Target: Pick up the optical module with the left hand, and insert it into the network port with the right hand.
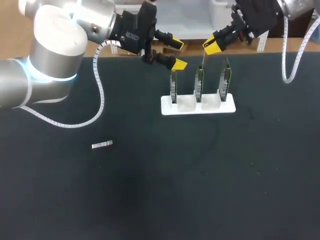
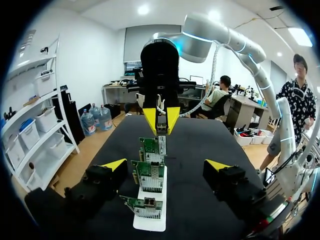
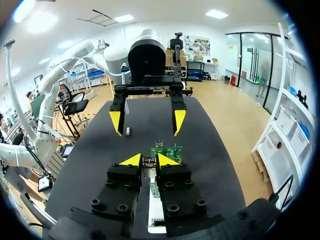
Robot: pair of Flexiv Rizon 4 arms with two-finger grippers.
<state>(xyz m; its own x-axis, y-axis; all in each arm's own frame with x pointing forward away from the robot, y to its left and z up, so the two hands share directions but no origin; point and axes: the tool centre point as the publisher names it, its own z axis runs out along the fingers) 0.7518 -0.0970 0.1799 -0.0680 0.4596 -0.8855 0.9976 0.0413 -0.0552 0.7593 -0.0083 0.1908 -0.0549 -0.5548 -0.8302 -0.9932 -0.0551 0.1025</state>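
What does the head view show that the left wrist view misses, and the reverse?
Head view only: a small silver module lying loose on the mat, away from the white holder. Left wrist view only: a small part pinched in the right gripper, near the farthest board. Both: the holder with three upright boards, and the open left gripper near it.
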